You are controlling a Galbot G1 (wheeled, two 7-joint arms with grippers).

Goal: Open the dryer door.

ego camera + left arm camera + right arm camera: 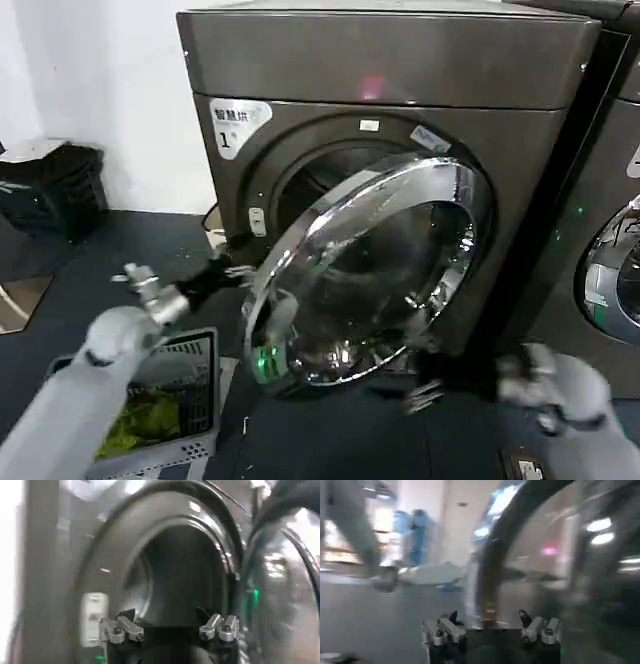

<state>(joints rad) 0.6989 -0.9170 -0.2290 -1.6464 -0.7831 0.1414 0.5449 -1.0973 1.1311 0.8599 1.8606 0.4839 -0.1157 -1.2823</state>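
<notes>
The dryer [400, 60] is a dark bronze box with a label marked "1". Its round dryer door [370, 270], chrome-ringed with dark glass, stands swung partly out from the opening. My left gripper [228, 272] is at the door's free edge, by the gap. It is open, with nothing between its fingers, and faces the dark drum [185, 575], with the dryer door [280, 580] off to one side. My right gripper [422, 392] hovers low under the door's lower right. It is open too, with the chrome rim [490, 570] just ahead of it.
A basket [195, 350] holding green items sits on the floor at the lower left. A black bin [50, 185] stands by the white wall at the far left. A neighbouring machine [600, 250] is close on the right.
</notes>
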